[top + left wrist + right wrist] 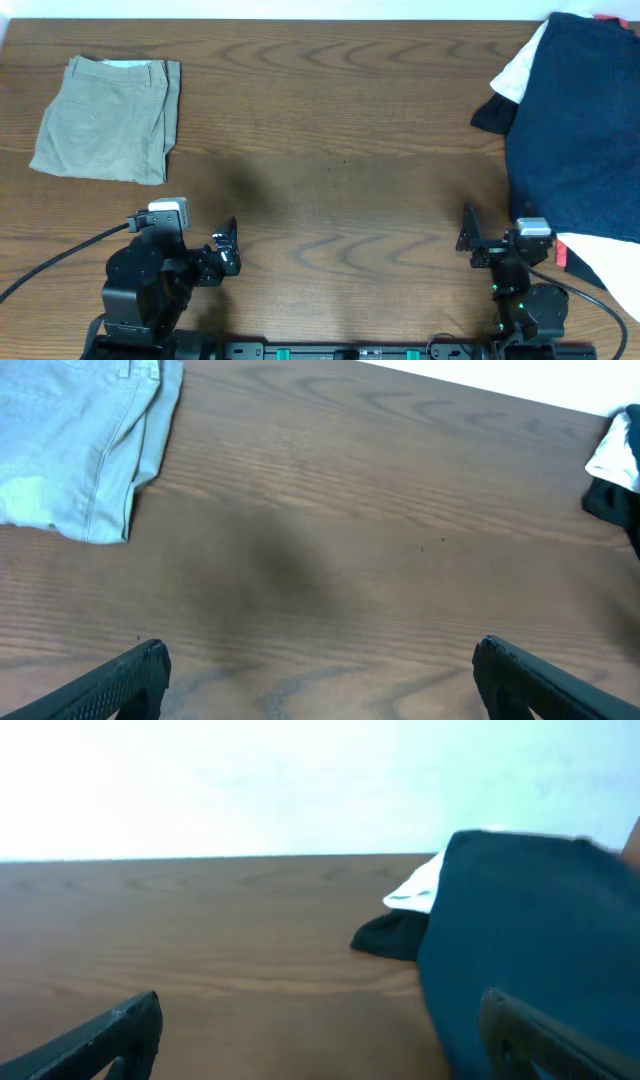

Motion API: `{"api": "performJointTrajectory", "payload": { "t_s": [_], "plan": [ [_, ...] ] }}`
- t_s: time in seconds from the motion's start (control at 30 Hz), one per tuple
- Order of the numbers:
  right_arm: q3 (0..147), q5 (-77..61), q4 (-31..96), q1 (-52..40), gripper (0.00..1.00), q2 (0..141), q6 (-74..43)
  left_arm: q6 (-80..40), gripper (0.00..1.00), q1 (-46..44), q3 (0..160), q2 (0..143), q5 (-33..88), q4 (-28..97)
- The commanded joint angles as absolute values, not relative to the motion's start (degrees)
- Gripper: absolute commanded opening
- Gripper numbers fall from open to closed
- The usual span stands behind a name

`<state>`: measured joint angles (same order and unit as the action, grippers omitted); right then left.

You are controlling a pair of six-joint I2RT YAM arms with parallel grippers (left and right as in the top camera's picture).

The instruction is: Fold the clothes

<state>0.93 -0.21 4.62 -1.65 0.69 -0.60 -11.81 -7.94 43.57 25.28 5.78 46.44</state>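
The khaki shorts (108,120) lie folded into a compact rectangle at the far left of the wooden table, waistband toward the far edge; they also show at the top left of the left wrist view (80,445). My left gripper (228,250) is open and empty near the front edge, well short of the shorts; its fingers frame bare wood in the left wrist view (320,670). My right gripper (468,232) is open and empty at the front right, its fingers spread in the right wrist view (320,1030).
A large navy garment (580,120) lies piled at the right of the table, with a white garment (520,70) under its far left corner and another white piece (610,265) at the front right. The navy garment and the far left white one show in the right wrist view (530,950).
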Motion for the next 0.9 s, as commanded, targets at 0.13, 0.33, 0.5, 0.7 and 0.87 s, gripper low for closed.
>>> {"api": "performJointTrajectory", "payload": {
  "t_s": [0.13,0.33,0.5,0.7,0.87],
  "plan": [
    [0.32,-0.47,4.36,-2.33,0.99,0.27,7.53,-11.92,0.98,-8.08,43.40,25.06,5.30,46.41],
    [0.32,-0.45,4.27,-2.31,0.99,0.27,7.16,-11.92,0.98,-8.08,43.40,25.06,5.30,46.41],
    [0.32,-0.45,4.27,-2.31,0.99,0.27,7.16,-11.92,0.98,-8.08,43.40,25.06,5.30,46.41],
    [0.32,-0.45,4.27,-2.31,0.99,0.27,7.16,-11.92,0.98,-8.08,43.40,25.06,5.30,46.41],
    [0.32,-0.45,4.27,-2.31,0.99,0.27,7.16,-11.92,0.98,-8.08,43.40,25.06,5.30,46.41]
  ]
}}
